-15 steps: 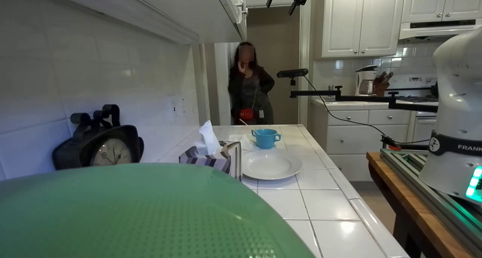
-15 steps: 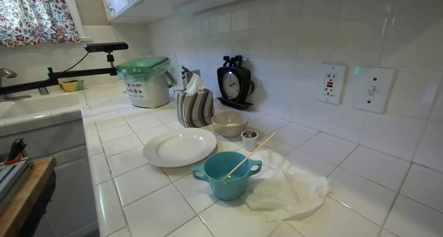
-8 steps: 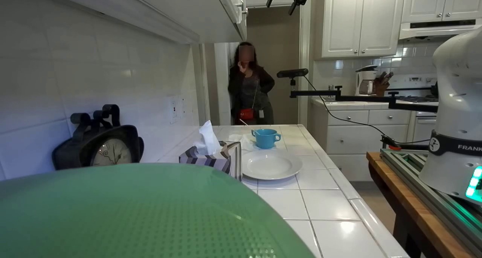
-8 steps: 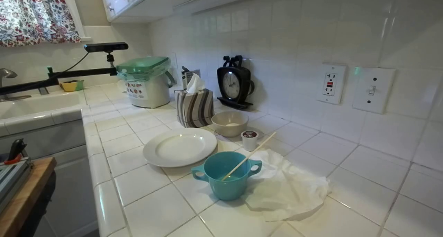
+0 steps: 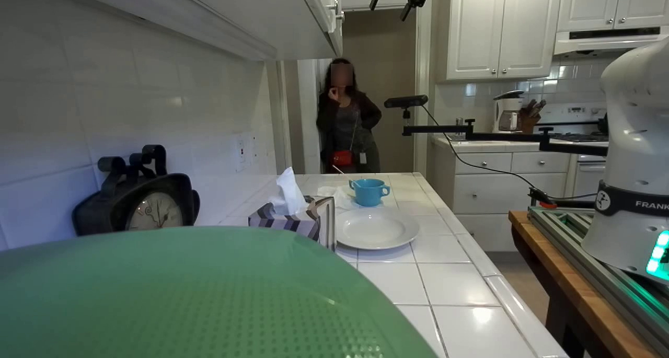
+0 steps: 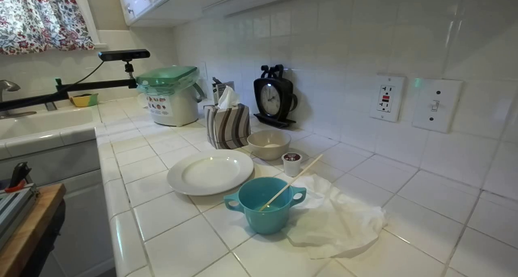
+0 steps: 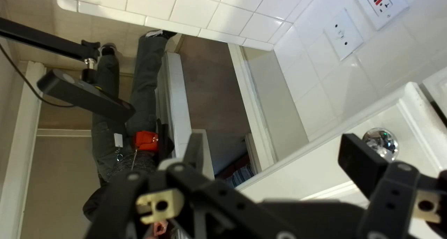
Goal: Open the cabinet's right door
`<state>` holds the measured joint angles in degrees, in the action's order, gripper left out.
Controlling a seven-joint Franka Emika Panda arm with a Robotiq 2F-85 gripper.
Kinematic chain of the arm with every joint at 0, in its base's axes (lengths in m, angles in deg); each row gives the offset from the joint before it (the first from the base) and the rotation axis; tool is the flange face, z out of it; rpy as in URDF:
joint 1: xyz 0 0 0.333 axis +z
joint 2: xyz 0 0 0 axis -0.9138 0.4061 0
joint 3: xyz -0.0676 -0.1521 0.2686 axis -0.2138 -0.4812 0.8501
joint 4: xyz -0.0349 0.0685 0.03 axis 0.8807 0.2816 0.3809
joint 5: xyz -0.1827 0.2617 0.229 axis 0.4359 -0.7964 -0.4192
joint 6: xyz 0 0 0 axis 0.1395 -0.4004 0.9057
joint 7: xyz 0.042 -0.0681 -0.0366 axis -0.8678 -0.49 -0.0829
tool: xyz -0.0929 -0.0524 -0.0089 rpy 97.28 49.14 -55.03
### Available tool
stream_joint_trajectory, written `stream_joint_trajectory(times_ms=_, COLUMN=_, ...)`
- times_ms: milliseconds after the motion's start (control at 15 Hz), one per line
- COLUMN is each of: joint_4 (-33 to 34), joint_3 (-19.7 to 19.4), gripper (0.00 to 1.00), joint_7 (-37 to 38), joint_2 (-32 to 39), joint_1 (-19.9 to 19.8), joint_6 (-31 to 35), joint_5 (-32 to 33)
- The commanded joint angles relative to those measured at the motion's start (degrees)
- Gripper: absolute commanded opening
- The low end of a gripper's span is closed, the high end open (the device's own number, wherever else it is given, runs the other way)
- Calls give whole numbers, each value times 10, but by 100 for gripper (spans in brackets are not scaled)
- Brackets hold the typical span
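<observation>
Gripper (image 7: 276,155), spread wide, holding nothing.
Hangs clear of cabinet (image 5: 298,23) in an exterior view; in wrist view, partly hides knob (image 7: 382,144) of right door (image 7: 300,179).

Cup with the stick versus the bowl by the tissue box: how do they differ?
The cup is turquoise; the bowl is pale cream. The cup has two side handles; the bowl shows none. A thin stick leans in the cup; the bowl shows no stick. Both stand upright, open-topped, on the white tiled counter.
</observation>
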<state>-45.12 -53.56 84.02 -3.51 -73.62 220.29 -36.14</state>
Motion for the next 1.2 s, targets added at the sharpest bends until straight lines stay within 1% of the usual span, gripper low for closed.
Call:
stream_joint_trajectory(times_ms=0, joint_4=-1, joint_3=28, gripper=100, joint_7=-20, joint_2=3, joint_1=-39, joint_6=10, joint_5=-28)
stream_joint_trajectory(times_ms=267, joint_4=18, joint_3=69, gripper=100, joint_7=-26, joint_2=-31, joint_1=-46, joint_6=-4, joint_5=-39)
stream_joint_trajectory(times_ms=400, joint_4=15, joint_3=90, gripper=100, joint_7=-24, joint_2=-54, joint_1=-51, joint_6=-4, joint_5=-38)
stream_joint_trajectory(times_ms=533, joint_4=1, joint_3=107, gripper=100, joint_7=-19, joint_2=-73, joint_1=-70, joint_6=3, joint_5=-14)
stream_joint_trajectory(times_ms=600, joint_4=15, joint_3=108, gripper=100, joint_7=-14, joint_2=-60, joint_1=-65, joint_6=1, joint_5=-34)
stream_joint_trajectory(times_ms=733, joint_4=13, joint_3=115, gripper=100, joint_7=-13, joint_2=-64, joint_1=-73, joint_6=1, joint_5=-33)
stream_joint_trajectory(times_ms=1133, joint_4=13, joint_3=115, gripper=100, joint_7=-12, joint_2=-60, joint_1=-74, joint_6=1, joint_5=-32)
